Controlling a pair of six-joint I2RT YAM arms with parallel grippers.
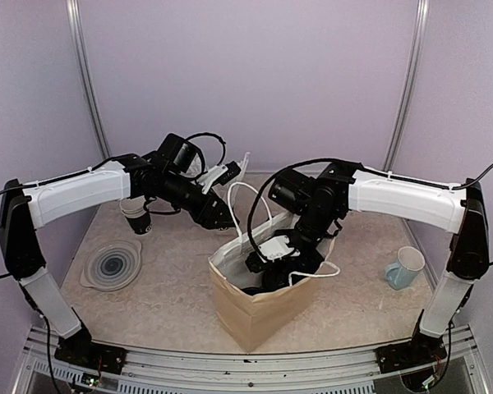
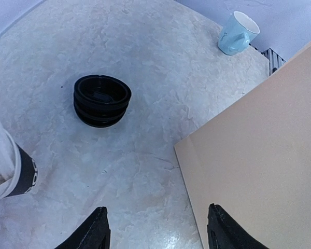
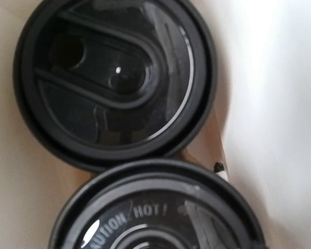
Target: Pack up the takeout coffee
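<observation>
Marbled table point(image 1: 172, 287), lilac walls point(image 1: 246, 74) — L gripper point(image 2: 158, 224) spread; R gripper point(image 1: 269, 269) in bag point(image 1: 255, 316) — state unclear.

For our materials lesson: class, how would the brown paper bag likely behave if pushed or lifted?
The paper bag probably flexes easily: its rim looks bowed. Its white handles loop loosely, so likely floppy. Two lidded cups sit inside, so it may resist tipping.

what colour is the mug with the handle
The mug is pale blue with a white inside, clearest in the left wrist view.
</observation>
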